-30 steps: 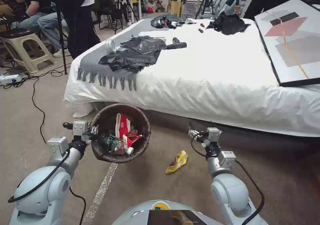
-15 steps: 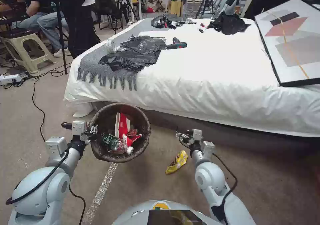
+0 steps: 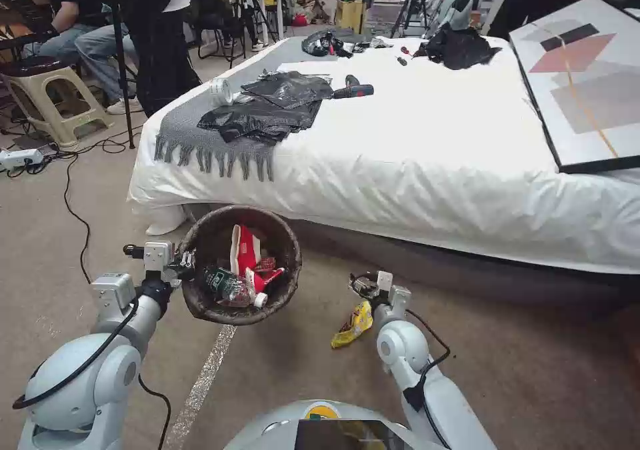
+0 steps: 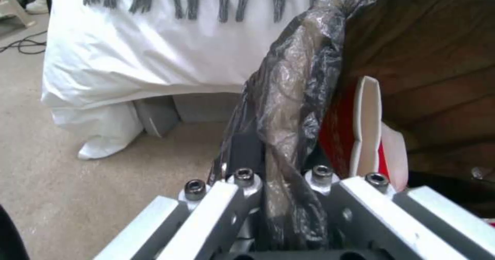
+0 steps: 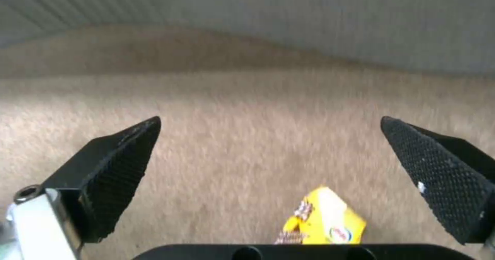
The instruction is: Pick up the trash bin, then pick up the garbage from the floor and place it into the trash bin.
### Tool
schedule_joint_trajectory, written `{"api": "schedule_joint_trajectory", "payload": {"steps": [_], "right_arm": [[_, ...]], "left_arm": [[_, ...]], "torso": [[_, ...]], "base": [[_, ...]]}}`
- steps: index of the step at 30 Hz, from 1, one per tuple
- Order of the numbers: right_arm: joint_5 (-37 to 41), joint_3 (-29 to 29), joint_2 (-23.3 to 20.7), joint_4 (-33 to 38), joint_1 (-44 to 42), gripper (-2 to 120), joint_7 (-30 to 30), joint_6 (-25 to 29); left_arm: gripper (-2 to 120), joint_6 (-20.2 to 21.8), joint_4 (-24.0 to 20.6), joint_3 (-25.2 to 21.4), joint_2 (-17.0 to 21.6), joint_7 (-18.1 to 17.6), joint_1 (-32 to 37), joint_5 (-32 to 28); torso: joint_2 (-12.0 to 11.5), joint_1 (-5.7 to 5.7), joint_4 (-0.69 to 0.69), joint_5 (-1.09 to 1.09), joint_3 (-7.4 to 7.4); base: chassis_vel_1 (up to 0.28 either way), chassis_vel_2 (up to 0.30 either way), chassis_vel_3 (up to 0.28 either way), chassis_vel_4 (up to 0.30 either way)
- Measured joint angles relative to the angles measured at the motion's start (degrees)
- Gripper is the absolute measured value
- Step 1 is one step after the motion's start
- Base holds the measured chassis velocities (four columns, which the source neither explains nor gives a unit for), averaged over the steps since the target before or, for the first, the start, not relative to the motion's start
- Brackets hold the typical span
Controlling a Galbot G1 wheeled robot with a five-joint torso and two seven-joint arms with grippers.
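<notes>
Carpet-side, right pincer (image 5: pixel 270 163), spread wide, has dropped over the yellow wrapper (image 3: pixel 354 324); left pincer (image 3: pixel 187 262) still clamps the trash bin (image 3: pixel 287 237).

We see the trash bin (image 3: pixel 240 267), round, dark crinkled bag over its rim, upright at nine o'clock of our view, holding a green bottle (image 3: pixel 223 285) and red-and-white packets (image 3: pixel 248 253), yellow wrapper (image 3: pixel 353 325) flat on the carpet at its four o'clock.
</notes>
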Motion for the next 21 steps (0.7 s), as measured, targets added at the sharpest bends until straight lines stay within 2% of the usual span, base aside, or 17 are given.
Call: {"api": "schedule_joint_trajectory", "payload": {"steps": [10, 21], "right_arm": [[2.52, -0.07, 1.13, -8.65, 2.95, 100, 1.47, -0.88], [3.44, 0.54, 1.95, -12.66, 3.39, 100, 1.15, -1.50]], "left_arm": [[3, 0.00, 0.55, 0.09, -0.02, 0.02, -0.17, 0.02], [3, -0.14, 0.84, 0.12, -0.09, 0.18, -0.33, -0.01]], "torso": [[0.00, 0.00, 0.01, 0.00, 0.00], [0.00, 0.00, 0.00, 0.00, 0.00]], "base": [[0.000, 0.000, 0.000, 0.000], [0.000, 0.000, 0.000, 0.000]]}}
